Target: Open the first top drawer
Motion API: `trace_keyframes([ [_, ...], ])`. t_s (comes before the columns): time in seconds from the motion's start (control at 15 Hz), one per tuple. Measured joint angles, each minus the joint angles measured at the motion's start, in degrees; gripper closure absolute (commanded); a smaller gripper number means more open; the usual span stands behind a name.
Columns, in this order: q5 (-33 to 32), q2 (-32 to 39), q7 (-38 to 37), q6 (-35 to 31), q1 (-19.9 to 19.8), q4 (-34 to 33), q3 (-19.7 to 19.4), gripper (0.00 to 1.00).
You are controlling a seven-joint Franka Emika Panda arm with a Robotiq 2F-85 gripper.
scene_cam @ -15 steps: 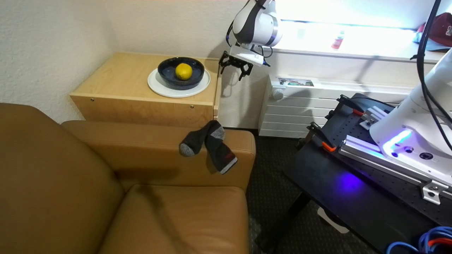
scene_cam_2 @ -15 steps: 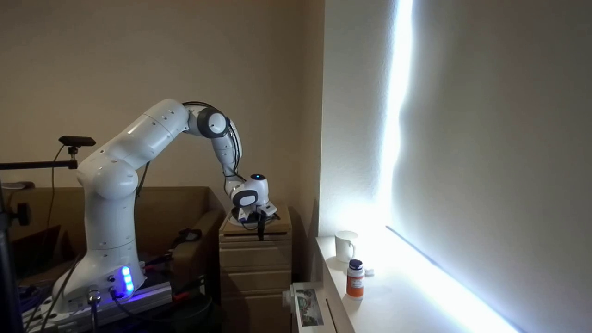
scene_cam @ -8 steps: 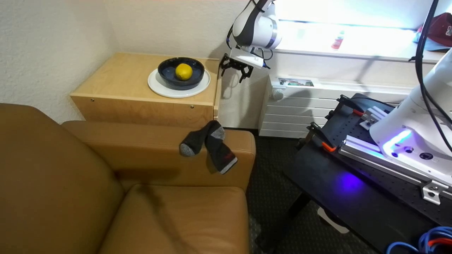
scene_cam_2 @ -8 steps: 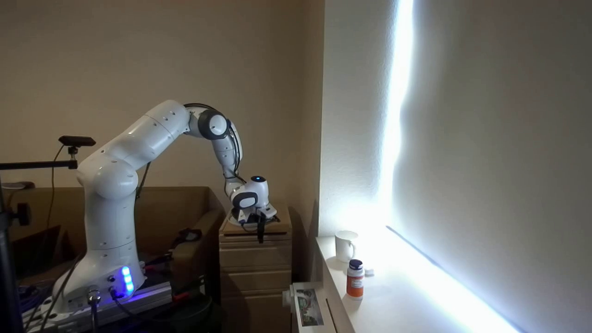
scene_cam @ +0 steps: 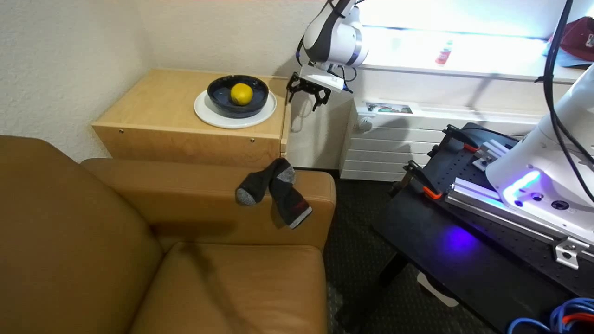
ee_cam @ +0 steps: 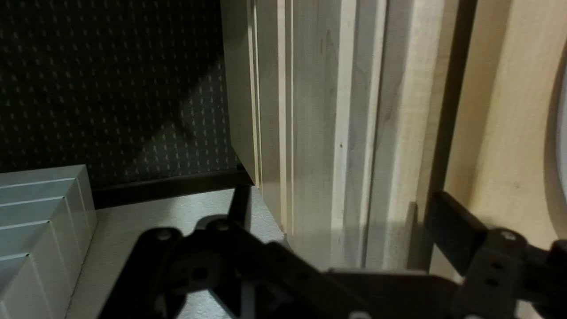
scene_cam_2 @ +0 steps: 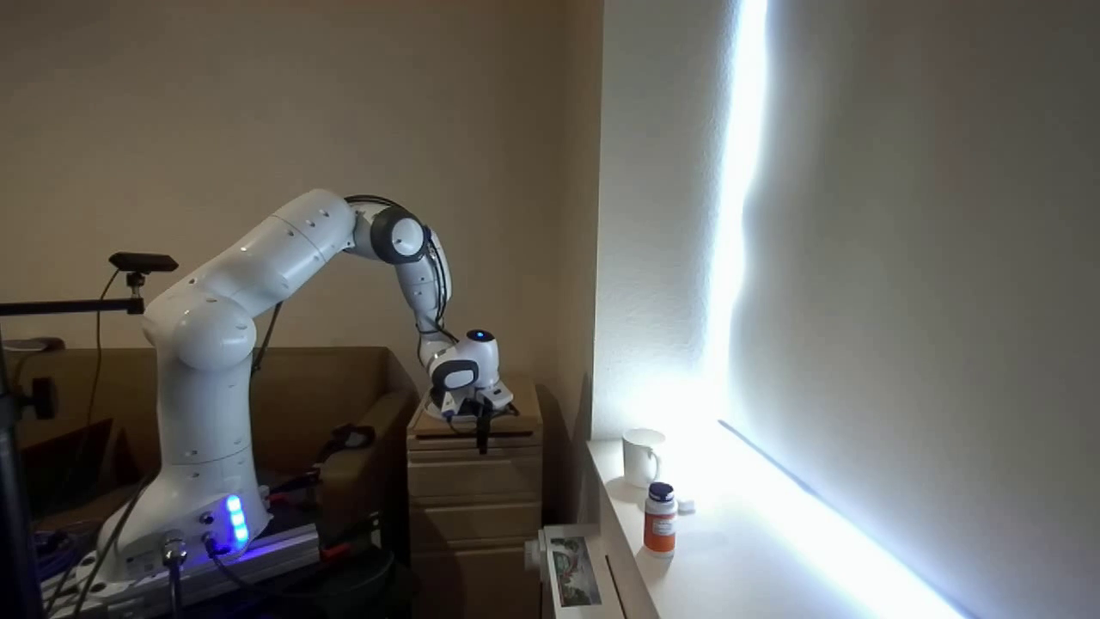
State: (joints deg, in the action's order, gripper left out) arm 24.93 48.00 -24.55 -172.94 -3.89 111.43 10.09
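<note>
the gripper (ee_cam: 343, 210) is spread and holds nothing; in the wrist view, one finger stands outside the front of the first top drawer (ee_cam: 405, 177), the other by the dark gap (ee_cam: 450, 110) behind it, presumably to hook or clasp that front for pulling; contact cannot be confirmed; the drawer, judged shut or nearly so, lies uppermost in the wooden cabinet (scene_cam: 153, 102); on top, a yellow fruit (scene_cam: 242, 94) sits in a bowl (scene_cam: 232, 112) on a plate (scene_cam: 232, 123), likely unaffected unless the cabinet is jolted; a white radiator (scene_cam: 390, 144) stands apart from the cabinet, beneath the window sill (scene_cam: 408, 51).
</note>
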Motion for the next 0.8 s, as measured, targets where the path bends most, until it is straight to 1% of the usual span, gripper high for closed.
trace_keyframes([
  [0.47, 0.4, 4.1, 0.0, -0.1, 0.0, -2.9, 0.7, 0.00],
  [0.8, 0.4, 4.2, 0.0, -0.1, 0.1, -3.1, 0.7, 0.00],
])
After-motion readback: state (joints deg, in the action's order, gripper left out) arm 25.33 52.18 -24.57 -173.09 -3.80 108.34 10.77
